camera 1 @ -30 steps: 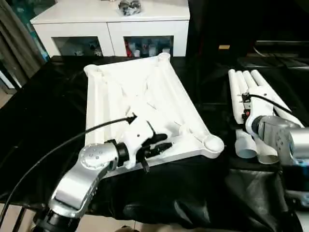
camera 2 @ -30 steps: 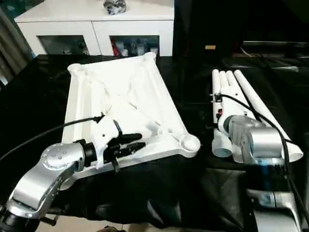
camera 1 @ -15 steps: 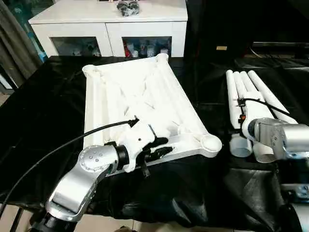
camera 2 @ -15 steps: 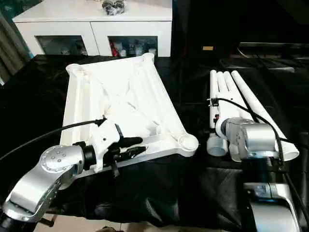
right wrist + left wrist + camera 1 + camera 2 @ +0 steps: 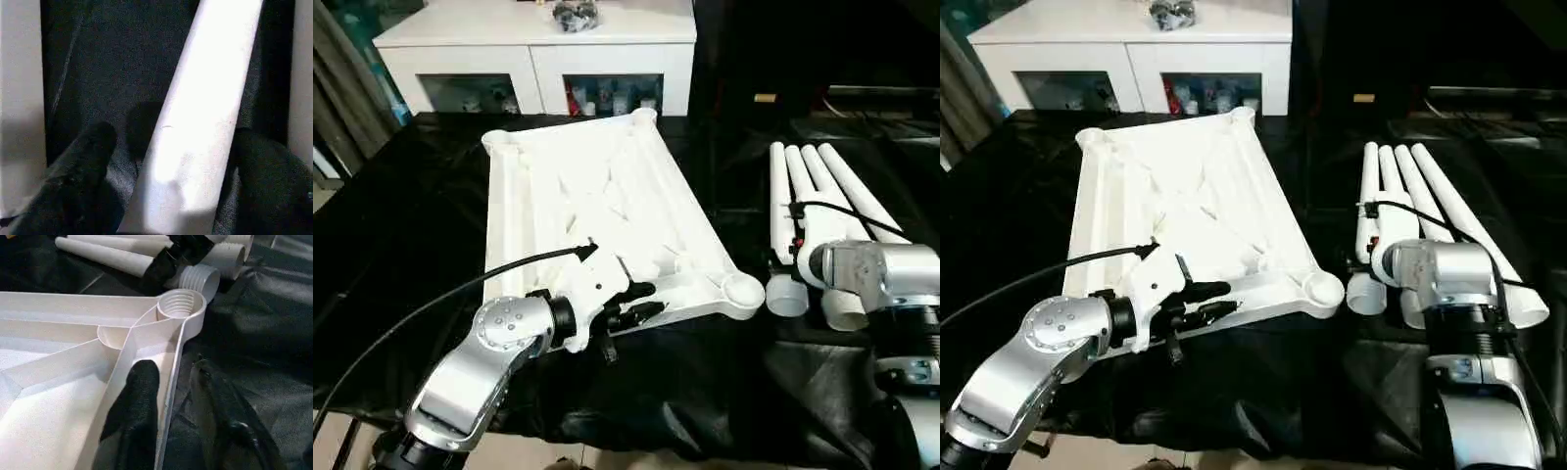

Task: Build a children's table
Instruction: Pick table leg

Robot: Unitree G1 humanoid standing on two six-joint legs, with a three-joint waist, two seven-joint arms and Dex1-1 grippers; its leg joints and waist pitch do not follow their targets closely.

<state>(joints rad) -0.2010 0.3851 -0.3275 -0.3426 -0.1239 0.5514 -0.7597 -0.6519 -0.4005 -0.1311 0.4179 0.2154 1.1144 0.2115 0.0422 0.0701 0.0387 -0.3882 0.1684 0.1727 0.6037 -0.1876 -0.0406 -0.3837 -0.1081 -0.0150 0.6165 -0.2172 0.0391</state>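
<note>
A furnished indoor room: a white cabinet (image 5: 536,61) with glass doors, a black-draped worktable (image 5: 401,225).

Head pair high; wrists close on tabletop (image 5: 73,382), leg (image 5: 195,122).

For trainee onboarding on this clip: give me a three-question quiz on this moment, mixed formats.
1. True or false: the tabletop lies with its ribbed underside up.
2. The left gripper stands at the tabletop's: A) far edge by the cabinet; B) near rim, one finger inside it, one outside; C) middle rib.
3. Fill in: in the right wrist view, the right gripper straddles a white ____, one finger on either side.

Key: 1 true; 2 B; 3 leg.
</note>
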